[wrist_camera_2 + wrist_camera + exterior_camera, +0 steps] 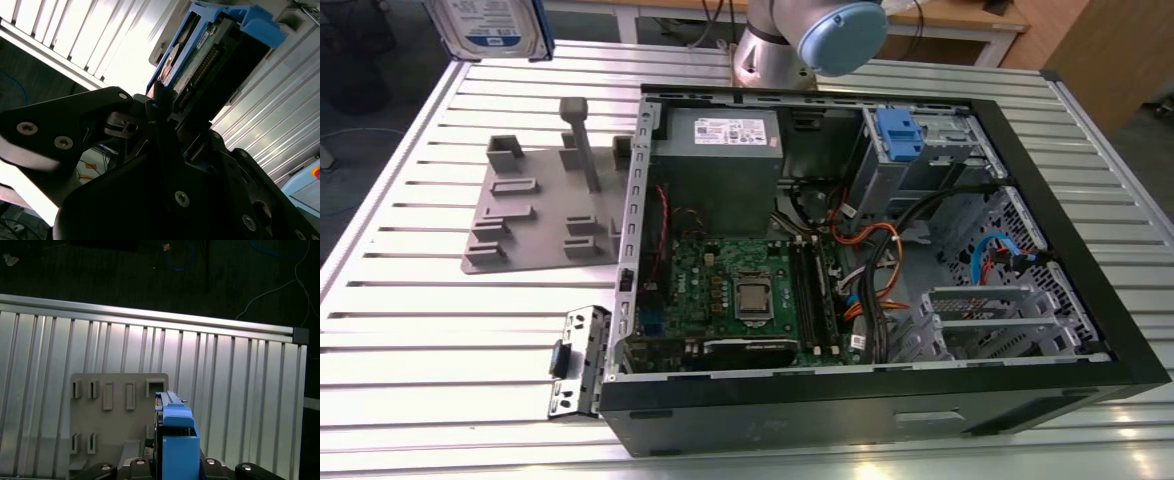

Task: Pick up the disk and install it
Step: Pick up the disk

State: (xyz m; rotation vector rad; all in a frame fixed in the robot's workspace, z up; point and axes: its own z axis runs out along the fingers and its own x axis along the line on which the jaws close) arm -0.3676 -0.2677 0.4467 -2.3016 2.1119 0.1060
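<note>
Right up close in the second wrist view, the gripper (167, 100) has its black fingers (156, 112) pinched tight on the disk (210, 47), a silver drive in a blue plastic frame, held on edge in the air. In the exterior view it hangs at the far corner of the ribbed aluminium table (414, 330), well apart from the open black computer case (881, 410). Below it in the first wrist view lie a matte grey slotted holder (115, 390), bright metal slats, then dark floor (100, 270) with loose cables.
</note>
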